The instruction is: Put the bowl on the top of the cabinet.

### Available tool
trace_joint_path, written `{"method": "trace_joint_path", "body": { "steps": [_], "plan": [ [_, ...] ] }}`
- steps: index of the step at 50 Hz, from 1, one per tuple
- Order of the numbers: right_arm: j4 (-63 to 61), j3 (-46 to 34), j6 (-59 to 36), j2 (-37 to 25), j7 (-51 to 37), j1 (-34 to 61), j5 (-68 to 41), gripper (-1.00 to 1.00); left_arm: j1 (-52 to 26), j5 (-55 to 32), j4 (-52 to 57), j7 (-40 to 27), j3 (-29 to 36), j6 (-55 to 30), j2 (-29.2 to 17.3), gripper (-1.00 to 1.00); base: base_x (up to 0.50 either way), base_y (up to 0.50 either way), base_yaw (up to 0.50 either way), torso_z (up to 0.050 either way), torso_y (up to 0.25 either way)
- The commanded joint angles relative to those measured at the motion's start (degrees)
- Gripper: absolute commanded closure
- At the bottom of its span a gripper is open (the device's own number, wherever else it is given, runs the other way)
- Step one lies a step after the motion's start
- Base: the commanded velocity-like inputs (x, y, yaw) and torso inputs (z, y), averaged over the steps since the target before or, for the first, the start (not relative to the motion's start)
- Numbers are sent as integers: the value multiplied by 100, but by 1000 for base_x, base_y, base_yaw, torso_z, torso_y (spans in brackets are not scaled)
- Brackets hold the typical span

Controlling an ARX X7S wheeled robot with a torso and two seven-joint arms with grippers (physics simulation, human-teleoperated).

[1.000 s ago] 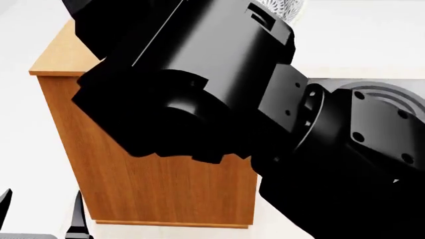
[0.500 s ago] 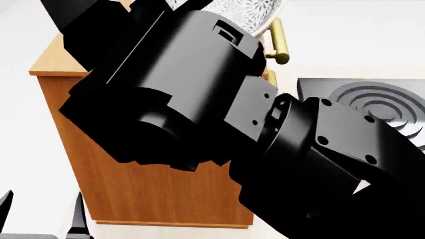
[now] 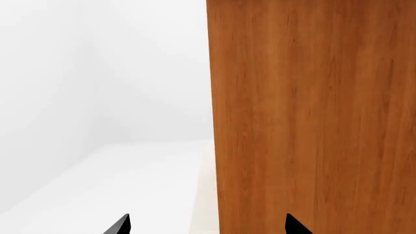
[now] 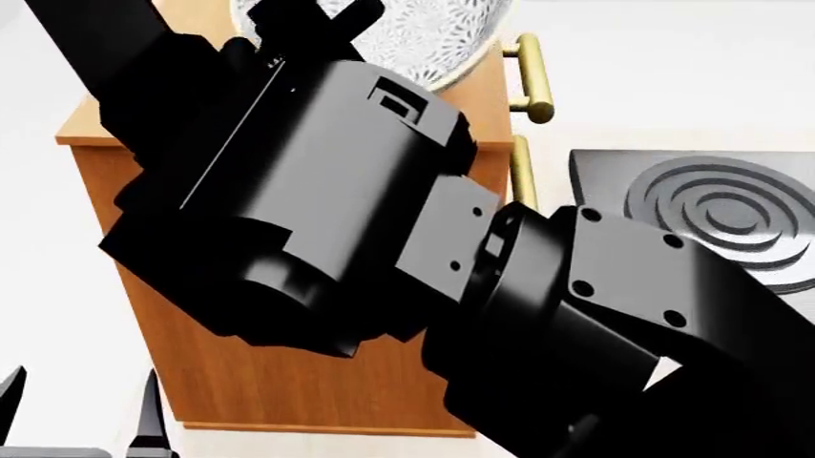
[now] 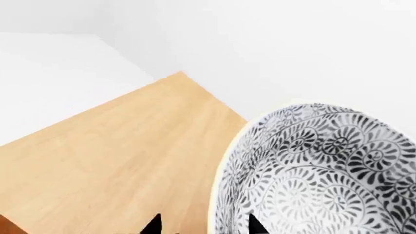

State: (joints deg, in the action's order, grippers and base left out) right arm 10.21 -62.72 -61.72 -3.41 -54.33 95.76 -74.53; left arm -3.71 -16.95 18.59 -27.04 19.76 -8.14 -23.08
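The bowl (image 5: 325, 170), white with a dense dark leaf pattern, shows tilted in the right wrist view, over the pale flat top of the cabinet (image 5: 110, 156). My right gripper (image 5: 204, 225) is shut on the bowl's rim, one fingertip outside and one inside. In the head view the bowl (image 4: 427, 38) peeks out above my right arm, over the orange-brown cabinet (image 4: 255, 382). Whether the bowl touches the top I cannot tell. My left gripper (image 3: 206, 226) is open and holds nothing, low beside the cabinet's side wall (image 3: 312, 117); its fingers (image 4: 151, 410) show at the head view's lower left corner.
My bulky black right arm (image 4: 382, 229) blocks most of the head view. Brass bar handles (image 4: 535, 76) stick out from the cabinet's front. A dark grey slab with raised concentric rings (image 4: 726, 210) lies to the right. White floor and walls surround the cabinet.
My right arm has swung left and down across the head view, carrying the bowl further over the cabinet top. The brass handles and more of the ringed grey slab have come into sight. The left gripper is unmoved.
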Motion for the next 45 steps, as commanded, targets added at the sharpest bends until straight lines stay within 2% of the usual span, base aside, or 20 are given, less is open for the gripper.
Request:
{"method": "trace_joint_path", "body": {
  "steps": [1, 20, 45],
  "plan": [
    [-345, 113, 299, -22, 23, -6, -463, -100, -22, 1, -10, -12, 15, -6, -3, -100, 0, 0, 0, 0, 0],
    [-642, 277, 232, -582, -67, 179, -610, -100, -65, 7, -45, -20, 72, -6, 22, -100, 0, 0, 0, 0, 0],
    [-1760, 1153, -255, -1399, -1272, 945, -2127, -100, -98, 54, 18, -49, 203, -45, 57, -100, 0, 0, 0, 0, 0]
  ]
}}
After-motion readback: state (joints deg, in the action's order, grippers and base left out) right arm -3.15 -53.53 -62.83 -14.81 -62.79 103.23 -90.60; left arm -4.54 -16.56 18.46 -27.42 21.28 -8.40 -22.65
